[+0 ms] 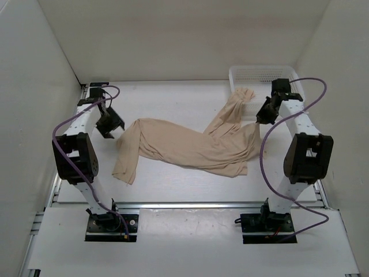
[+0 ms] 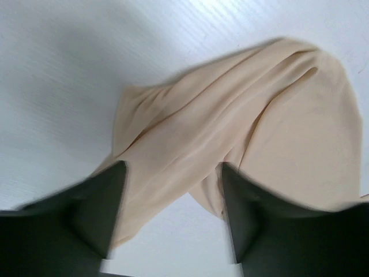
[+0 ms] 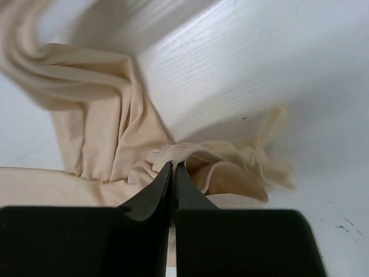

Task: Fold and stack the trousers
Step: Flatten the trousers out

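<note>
The light beige trousers (image 1: 190, 147) lie spread and wrinkled across the middle of the table. One leg bends down at the left; the other runs up to the basket's rim. My left gripper (image 1: 110, 128) hovers at the left bend of the cloth. In the left wrist view its fingers (image 2: 173, 167) stand apart, with trouser fabric (image 2: 230, 115) lying across the gap at their tips and bare table between them. My right gripper (image 1: 262, 118) is at the right edge of the trousers. Its jaws (image 3: 174, 164) are pressed together on a bunched fold of the fabric (image 3: 98, 127).
A white plastic mesh basket (image 1: 262, 74) stands at the back right corner, one trouser leg end draped against its near rim. White walls close in the table on the left, right and back. Purple cables loop from both arms.
</note>
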Tool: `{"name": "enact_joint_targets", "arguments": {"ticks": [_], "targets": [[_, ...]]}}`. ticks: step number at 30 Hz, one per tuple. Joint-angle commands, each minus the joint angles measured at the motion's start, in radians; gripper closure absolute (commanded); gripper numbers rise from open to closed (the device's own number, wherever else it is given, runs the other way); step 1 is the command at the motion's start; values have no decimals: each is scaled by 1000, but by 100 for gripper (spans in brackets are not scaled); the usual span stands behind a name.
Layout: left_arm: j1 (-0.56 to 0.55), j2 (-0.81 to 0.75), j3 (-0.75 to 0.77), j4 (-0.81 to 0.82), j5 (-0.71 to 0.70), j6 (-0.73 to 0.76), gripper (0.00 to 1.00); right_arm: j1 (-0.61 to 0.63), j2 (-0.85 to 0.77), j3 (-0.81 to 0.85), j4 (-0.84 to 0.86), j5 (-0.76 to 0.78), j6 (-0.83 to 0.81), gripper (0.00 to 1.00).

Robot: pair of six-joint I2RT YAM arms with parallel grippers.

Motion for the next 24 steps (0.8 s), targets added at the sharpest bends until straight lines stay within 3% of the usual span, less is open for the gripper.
{"name": "enact_joint_targets", "arguments": {"ticks": [1,3,7,8,11,12,15,20,24], "targets": [[5,13,58,-34,-82,-10,14,-4,-128,-13,-30,79,1,100],[-6,71,59,-25,-111,-24,6,-4,-150,-40,-30,79,1,100],[-28,162,81,-15,-90,-24,6,-4,-188,-77,-30,59,1,100],[-28,171,91,-15,-99,-36,9,-4,-202,-91,-30,59,1,100],[-38,199,101,-15,-99,-37,36,-4,-224,-102,-40,59,1,100],[-38,199,102,-15,-99,-37,54,-4,-224,-111,-40,59,1,100],[-38,208,102,-15,-99,-37,88,-4,-234,-111,-50,69,1,100],[-38,40,127,-60,-111,-3,90,-4,-259,-62,-84,78,-17,100],[-38,-115,273,-153,-167,-3,90,-4,-291,47,-122,87,-17,100]]}}
